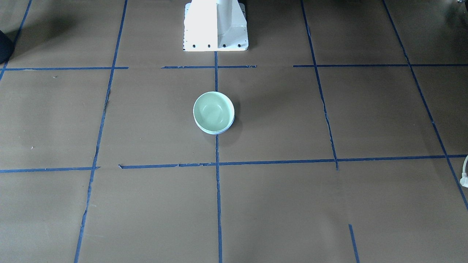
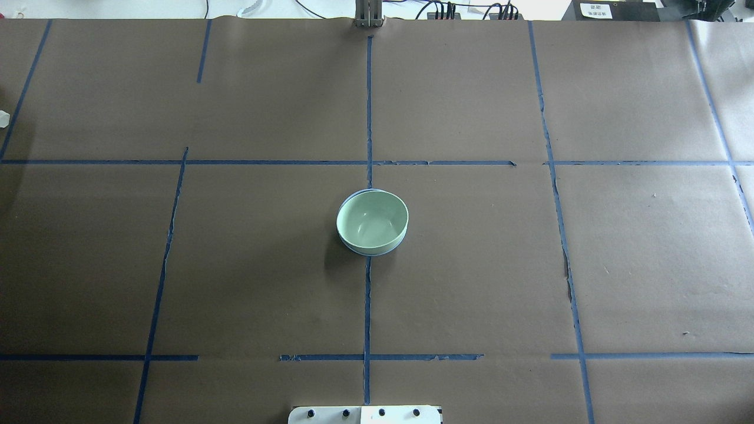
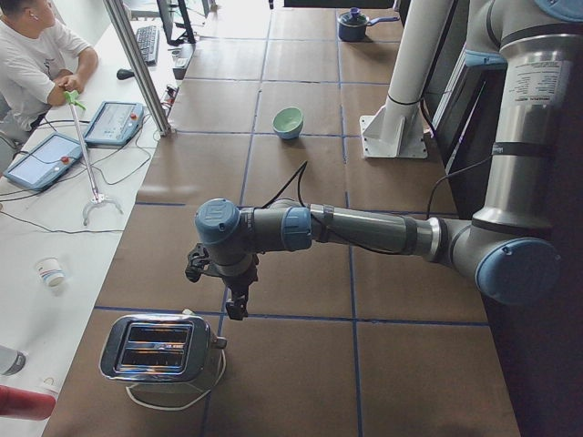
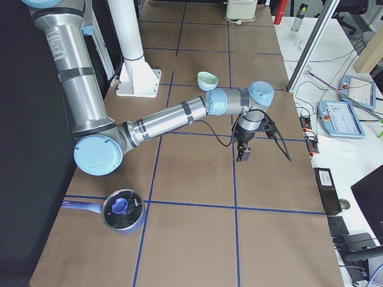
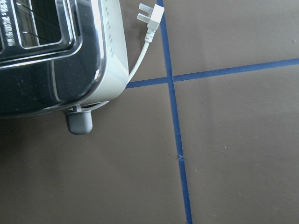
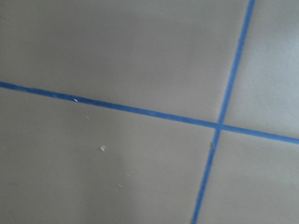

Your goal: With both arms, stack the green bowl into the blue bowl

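Note:
The green bowl (image 1: 214, 111) sits nested inside the blue bowl (image 1: 213, 133) at the table's middle, in front of the pedestal. Only a thin blue rim (image 2: 377, 254) shows under the green bowl (image 2: 372, 221). The stack also shows far off in the left view (image 3: 288, 121) and the right view (image 4: 207, 79). My left gripper (image 3: 235, 305) hangs over the table's end near a toaster, far from the bowls. My right gripper (image 4: 242, 155) hangs over bare table on the other side. Both show only in the side views, so I cannot tell whether they are open or shut.
A chrome toaster (image 3: 159, 348) stands under the left gripper, its corner (image 5: 46, 51) and white plug (image 5: 150, 18) in the left wrist view. A blue pot with a glass lid (image 4: 122, 209) stands at the right end. The white pedestal (image 1: 215, 25) is behind the bowls. An operator (image 3: 27, 55) sits beside the table.

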You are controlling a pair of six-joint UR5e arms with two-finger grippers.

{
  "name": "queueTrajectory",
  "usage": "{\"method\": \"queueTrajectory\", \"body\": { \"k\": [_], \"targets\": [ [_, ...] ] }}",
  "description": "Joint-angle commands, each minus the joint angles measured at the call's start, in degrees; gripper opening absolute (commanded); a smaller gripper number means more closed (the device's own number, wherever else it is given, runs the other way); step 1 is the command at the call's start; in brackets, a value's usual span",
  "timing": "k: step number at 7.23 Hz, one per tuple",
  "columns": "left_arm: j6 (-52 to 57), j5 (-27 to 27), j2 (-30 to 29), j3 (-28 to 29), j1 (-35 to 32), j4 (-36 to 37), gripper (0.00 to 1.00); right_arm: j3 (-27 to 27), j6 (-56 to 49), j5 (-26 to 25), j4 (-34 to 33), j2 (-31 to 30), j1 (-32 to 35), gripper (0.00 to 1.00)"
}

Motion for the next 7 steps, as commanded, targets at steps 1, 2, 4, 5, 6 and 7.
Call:
{"method": "queueTrajectory", "body": {
  "k": [1, 2, 4, 5, 6, 7],
  "targets": [
    [0.01, 1.0, 0.78, -0.05, 0.1, -0.01, 1.0, -2.62, -13.6, -0.08, 2.5, -7.69, 8.22, 1.0],
    [0.27, 0.83, 1.14, -0.23, 0.11, -0.01, 1.0, -4.21, -13.64, 0.44, 9.31, -11.98, 10.26, 1.0],
    [0.27, 0.83, 1.4, -0.76, 0.28, -0.01, 1.0, -3.61, -11.03, 2.19, 11.4, -15.53, 12.64, 1.0],
    [0.45, 0.3, 3.67, -1.54, 0.28, -1.49, 1.0, -3.35, -6.39, 2.11, 11.67, -15.63, 12.65, 1.0],
    [0.19, 0.39, 4.47, -2.59, 0.28, -2.98, 1.0, -3.17, -5.91, 2.2, 11.67, -15.46, 12.56, 1.0],
    [0.19, 0.3, 4.65, -3.04, 0.28, -3.0, 1.0, -3.17, -5.91, 2.2, 11.67, -15.45, 12.48, 1.0]
  ]
}}
